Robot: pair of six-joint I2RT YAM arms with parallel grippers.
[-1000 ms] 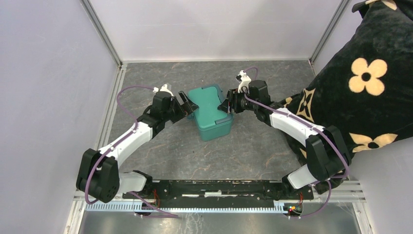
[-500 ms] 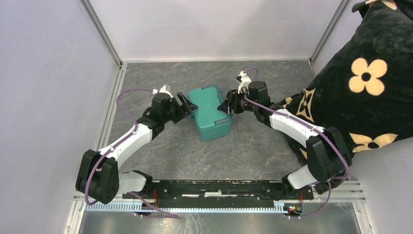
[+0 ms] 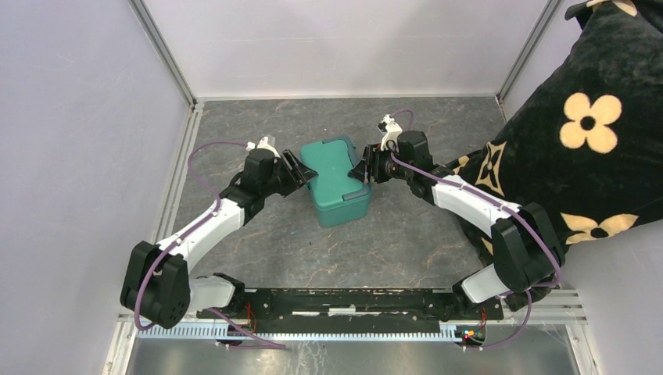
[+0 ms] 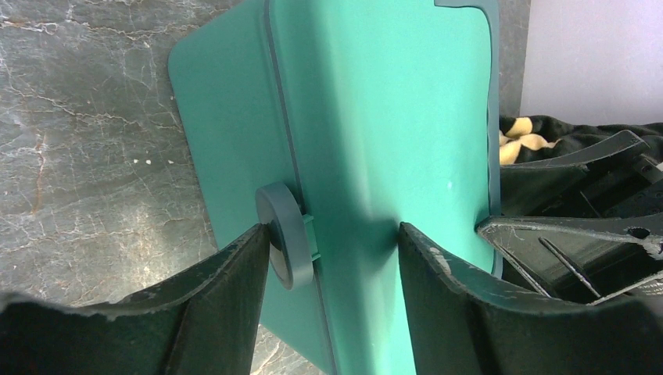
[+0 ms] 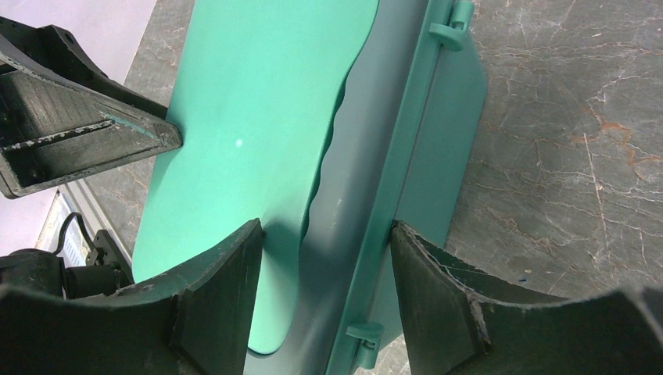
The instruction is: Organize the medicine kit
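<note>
Top: the kit (image 3: 338, 181) sits on the table (image 3: 406, 234) between my left gripper (image 3: 301, 173) and right gripper (image 3: 361, 168). Left wrist: jaws apart, astride its latch (image 4: 285, 246) side. Right wrist: jaws apart, astride its hinge (image 5: 452, 23) side. Clamped or not, I cannot tell

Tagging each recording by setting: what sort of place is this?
Probably a lab robot cell: walls on aluminium framing, grey marbled tabletop, left arm and right arm bolted at its edge.
</note>
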